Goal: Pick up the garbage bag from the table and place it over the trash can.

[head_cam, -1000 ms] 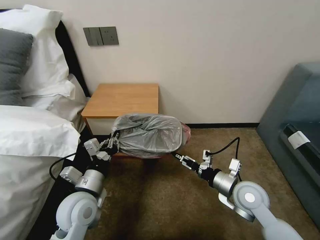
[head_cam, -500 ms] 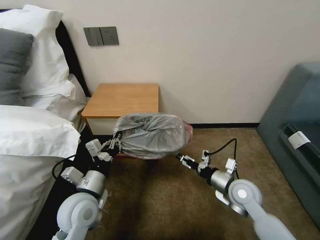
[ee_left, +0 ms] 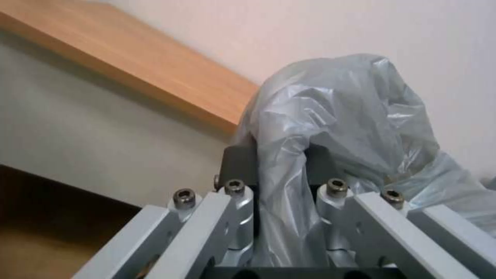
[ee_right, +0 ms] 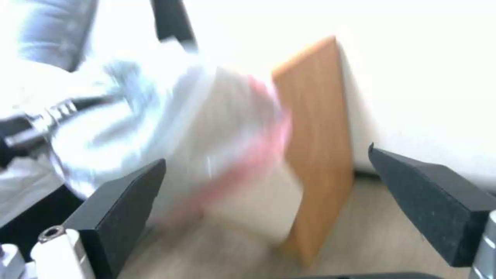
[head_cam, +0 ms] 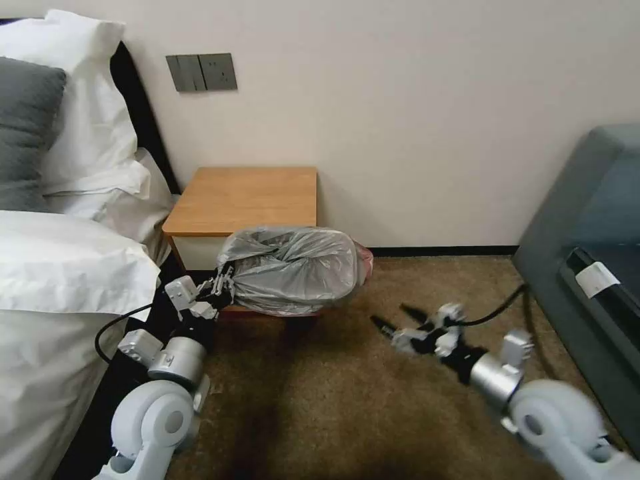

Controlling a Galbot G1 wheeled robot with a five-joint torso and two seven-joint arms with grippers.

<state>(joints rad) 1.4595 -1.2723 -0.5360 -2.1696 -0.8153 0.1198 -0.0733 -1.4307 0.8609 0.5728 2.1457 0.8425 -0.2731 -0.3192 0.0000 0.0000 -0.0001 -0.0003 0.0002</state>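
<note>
The crinkled grey garbage bag [head_cam: 290, 270] with a pinkish-red edge bulges in front of the wooden table [head_cam: 247, 197], low over the carpet. The trash can is hidden under it. My left gripper [head_cam: 223, 287] is shut on the bag's left end. In the left wrist view the plastic [ee_left: 336, 116] is pinched between the dark pads [ee_left: 240, 164]. My right gripper [head_cam: 390, 319] is open over the carpet to the right of the bag, apart from it. Its wrist view shows the black fingers [ee_right: 124, 197] spread wide, with the bag [ee_right: 155, 116] and table [ee_right: 315, 135] blurred beyond.
A bed with a white duvet [head_cam: 60, 267] and pillows crowds my left arm. A grey sofa [head_cam: 587, 220] stands at the right. Brown carpet [head_cam: 333, 400] lies open between them. The wall runs behind the table.
My right gripper has pulled away from the bag's right end, moving right and toward me, and now stands open. The bag has sagged slightly leftward. The left gripper keeps its hold.
</note>
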